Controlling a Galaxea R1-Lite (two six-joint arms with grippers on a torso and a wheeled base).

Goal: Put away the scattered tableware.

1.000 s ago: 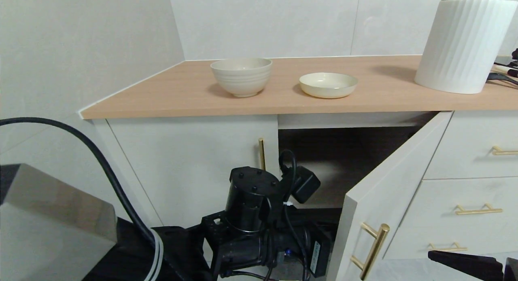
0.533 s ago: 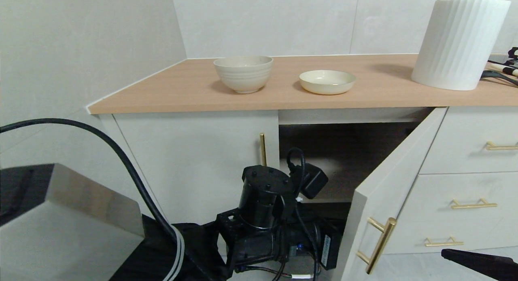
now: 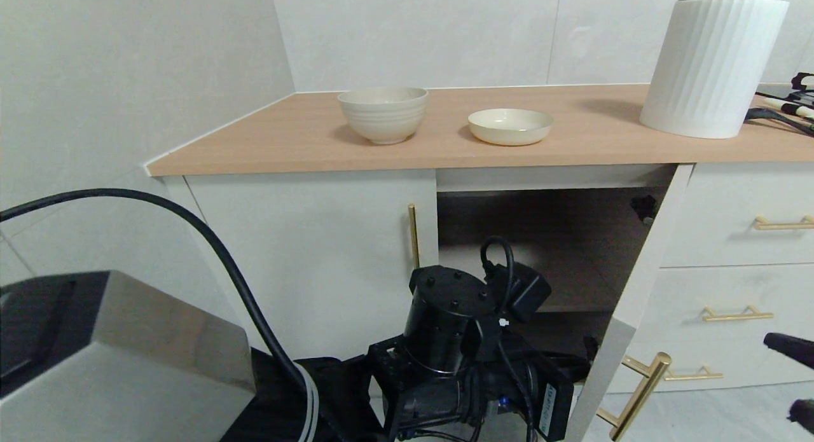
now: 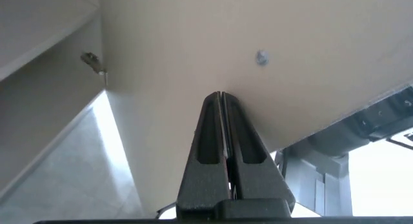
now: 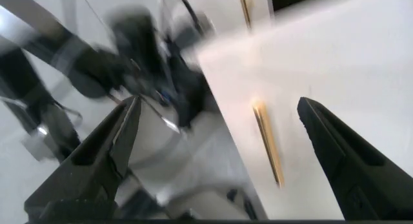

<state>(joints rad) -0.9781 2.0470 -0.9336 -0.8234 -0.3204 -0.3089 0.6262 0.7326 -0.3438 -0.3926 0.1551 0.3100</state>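
Standing here, the head view gives the whole cabinet front. The open cabinet door point(image 3: 641, 283) is swung out toward the robot, its gold handle point(image 3: 638, 396) low on the outer face. Above that door and off to its left, on the wooden countertop point(image 3: 286, 143), sit the beige bowl point(image 3: 383, 114) and, nearer the door, the shallow cream dish point(image 3: 510, 125), a little apart from each other. Above the door's hinge side, on the same counter, stands a tall white ribbed canister point(image 3: 712, 67) with some dark utensils point(image 3: 785, 108) just beyond it. Right of the door are the drawers point(image 3: 731, 238).

The right gripper point(image 3: 798, 381) pokes in low to the right of the door, about level with the handle. Bowl and dish are well above it and far to its left, up on the counter. The right wrist view, though blurred, gives the claw itself: its two fingers point(image 5: 119, 137) are spread wide with nothing in them. The door's handle lies in the gap between them, and I cannot tell how near.

The left wrist view adds the left gripper point(image 4: 221, 96), fingers pressed flat together on nothing and pointed at a pale panel point(image 4: 168, 43) with a small screw point(image 4: 261, 57). In the head view the left arm point(image 3: 445, 321) sits low, left of the door before the cabinet opening, with the tableware well above it on the counter.
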